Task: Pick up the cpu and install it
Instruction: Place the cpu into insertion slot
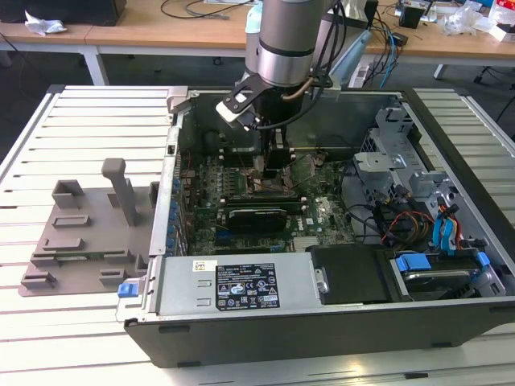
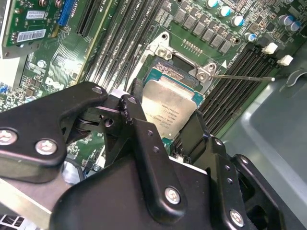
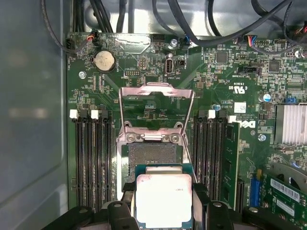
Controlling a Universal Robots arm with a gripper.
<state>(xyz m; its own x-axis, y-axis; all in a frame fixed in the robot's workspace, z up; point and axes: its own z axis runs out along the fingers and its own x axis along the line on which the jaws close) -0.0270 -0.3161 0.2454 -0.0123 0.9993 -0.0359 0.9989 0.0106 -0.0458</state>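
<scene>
1. Closest in, exterior view: the case (image 1: 322,322) lies open on its side on the slatted table (image 1: 80,346). The grey power supply (image 1: 241,285) is packed along its near wall.
2. On the table against the case's wall on the exterior view's left, there's the grey tray (image 1: 80,233), lying flat with its posts sticking up.
3. In the case's near corner on the exterior view's right is a drive bay (image 1: 434,277) with blue latches (image 1: 417,263). Coloured wires (image 1: 402,221) are bunched just behind it.
4. Mid-case now: the green board (image 1: 314,217) covers the floor. The arm (image 1: 290,40) drops in from above, and the gripper (image 1: 269,157) is low over the board's middle.
5. In the second wrist view the gripper (image 2: 165,115) has its black fingers (image 2: 139,124) clamped on opposite edges of the cpu (image 2: 170,105). The silver plate faces up, with a green rim showing.
6. In the first wrist view the cpu (image 3: 163,201) sits in the gripper (image 3: 163,191) right over the socket (image 3: 148,153), covering its near edge. I can't tell whether it touches.
7. Beyond the cpu the socket bed lies bare, and the load plate (image 3: 156,88) is hinged open. The lever (image 2: 240,76) is swung out over the slots.
8. Black memory slots (image 3: 93,158) flank the socket on both sides.
9. Farther on, a coin battery (image 3: 104,61) sits on the board, and black cables (image 3: 98,12) run along the case's far wall.
10. Past the table stands a wooden desk (image 1: 161,28).
</scene>
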